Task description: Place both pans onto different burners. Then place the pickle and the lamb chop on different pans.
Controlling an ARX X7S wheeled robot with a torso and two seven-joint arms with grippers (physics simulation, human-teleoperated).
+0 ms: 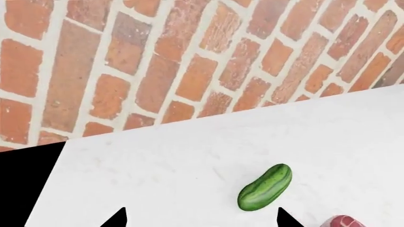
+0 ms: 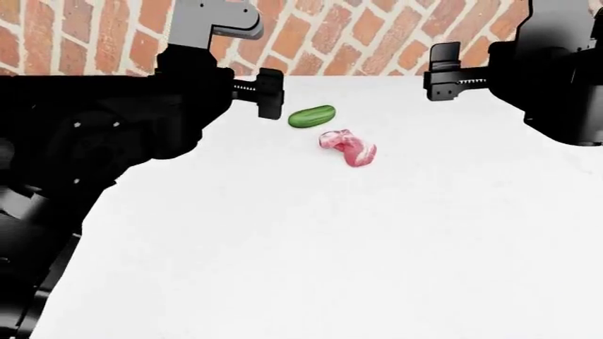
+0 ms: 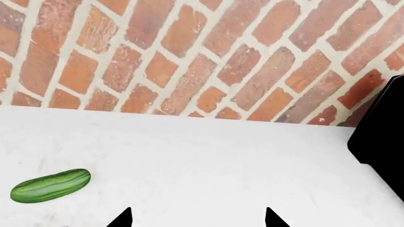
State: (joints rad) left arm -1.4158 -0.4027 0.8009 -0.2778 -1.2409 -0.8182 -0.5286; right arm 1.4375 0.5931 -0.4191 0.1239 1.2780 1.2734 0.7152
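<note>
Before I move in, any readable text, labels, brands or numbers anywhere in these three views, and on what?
None: no view shows any word, number, brand or sign.
The pickle is plain green with darker stripes, no sticker.
The lamb chop is bare meat, no tag.
The white counter and the brick wall carry no lettering.
The left end effector and right end effector show only black tips, unmarked.

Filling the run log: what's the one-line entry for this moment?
pickle: on counter, free | lamb chop: beside it, free | left end effector: open | right end effector: open | pans: unseen
</note>
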